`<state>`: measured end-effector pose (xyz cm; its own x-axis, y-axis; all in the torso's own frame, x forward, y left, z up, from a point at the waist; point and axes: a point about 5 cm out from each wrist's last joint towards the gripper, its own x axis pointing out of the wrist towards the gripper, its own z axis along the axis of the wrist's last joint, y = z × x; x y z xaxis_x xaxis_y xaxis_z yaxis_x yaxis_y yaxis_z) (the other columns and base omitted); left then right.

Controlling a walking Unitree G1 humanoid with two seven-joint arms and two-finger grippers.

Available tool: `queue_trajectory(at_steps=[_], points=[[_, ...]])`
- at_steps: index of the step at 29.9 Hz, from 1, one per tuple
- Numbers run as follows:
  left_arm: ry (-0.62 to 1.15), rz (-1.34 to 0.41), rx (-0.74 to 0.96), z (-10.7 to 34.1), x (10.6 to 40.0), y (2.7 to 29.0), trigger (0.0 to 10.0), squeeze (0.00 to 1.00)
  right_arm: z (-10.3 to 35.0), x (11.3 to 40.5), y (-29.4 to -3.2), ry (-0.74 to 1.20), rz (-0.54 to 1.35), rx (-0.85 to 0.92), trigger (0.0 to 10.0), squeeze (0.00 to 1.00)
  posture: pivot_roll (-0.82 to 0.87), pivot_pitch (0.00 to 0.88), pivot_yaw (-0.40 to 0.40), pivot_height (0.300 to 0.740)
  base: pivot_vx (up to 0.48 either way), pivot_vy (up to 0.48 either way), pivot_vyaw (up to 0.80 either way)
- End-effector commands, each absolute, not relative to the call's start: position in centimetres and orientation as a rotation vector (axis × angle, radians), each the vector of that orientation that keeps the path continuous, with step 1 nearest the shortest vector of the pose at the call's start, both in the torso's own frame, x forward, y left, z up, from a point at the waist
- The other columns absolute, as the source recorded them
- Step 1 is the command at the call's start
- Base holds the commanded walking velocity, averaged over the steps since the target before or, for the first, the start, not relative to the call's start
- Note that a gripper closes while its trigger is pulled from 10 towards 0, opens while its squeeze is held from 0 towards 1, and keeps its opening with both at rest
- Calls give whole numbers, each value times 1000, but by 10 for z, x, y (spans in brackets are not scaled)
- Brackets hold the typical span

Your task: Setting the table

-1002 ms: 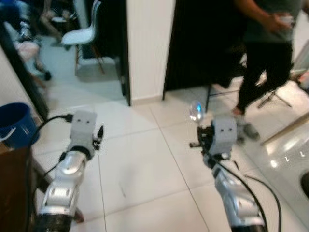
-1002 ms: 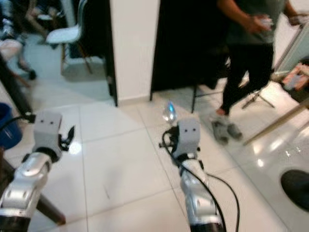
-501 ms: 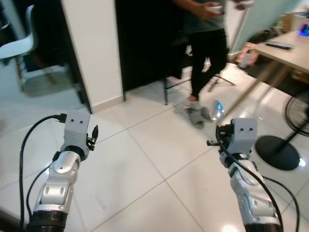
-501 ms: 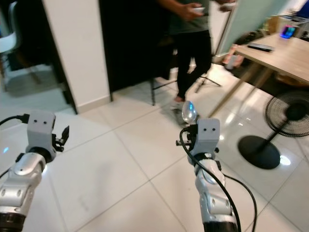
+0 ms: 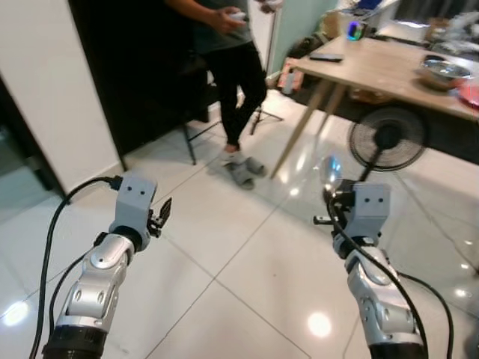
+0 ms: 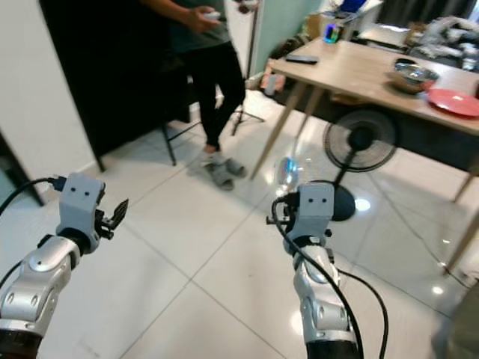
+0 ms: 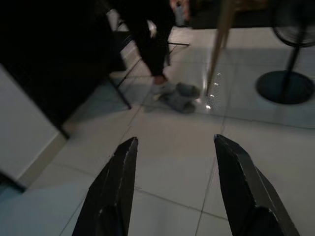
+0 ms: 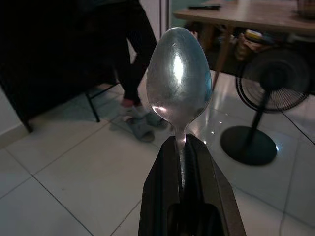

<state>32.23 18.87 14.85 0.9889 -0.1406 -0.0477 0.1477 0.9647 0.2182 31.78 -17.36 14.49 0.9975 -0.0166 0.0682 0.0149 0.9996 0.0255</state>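
Right hand (image 8: 183, 147) is clamped on the spoon (image 8: 178, 81) by its handle, bowl upright; it looks light, stiff, slick metal. Table (image 6: 374, 75) at one o'clock. Left hand (image 7: 172, 182) gapes empty.

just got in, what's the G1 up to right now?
It is out on the tiled floor, carrying a spoon upright, pinched by the handle in its right gripper. The left gripper is open and holds nothing. Ahead to its right is a wooden table with a metal bowl and a red plate. A person stands nearby.
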Motion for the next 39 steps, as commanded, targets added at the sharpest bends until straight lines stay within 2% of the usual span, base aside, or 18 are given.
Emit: queue_trajectory(at_steps=[1, 24, 28, 39], points=[[42, -159, 221, 146, 322, 188, 10000, 0, 141, 318, -172, -53, -22, 38, 10000, 0, -2, 0, 86, 740, 0, 0, -775], [7, -155, 161, 156, 322, 181, 10000, 0, 148, 321, -167, -89, -8, 62, 10000, 0, 11, 0, 83, 740, 0, 0, -777], [-19, -76, 174, 160, 328, 187, 10000, 0, 152, 320, -160, -119, 31, 81, 10000, 0, 11, 0, 82, 740, 447, 0, -192], [-21, -71, 182, 162, 328, 187, 10000, 0, 152, 321, -161, -126, 31, 79, 10000, 0, 15, 0, 84, 740, 480, 0, 0]])
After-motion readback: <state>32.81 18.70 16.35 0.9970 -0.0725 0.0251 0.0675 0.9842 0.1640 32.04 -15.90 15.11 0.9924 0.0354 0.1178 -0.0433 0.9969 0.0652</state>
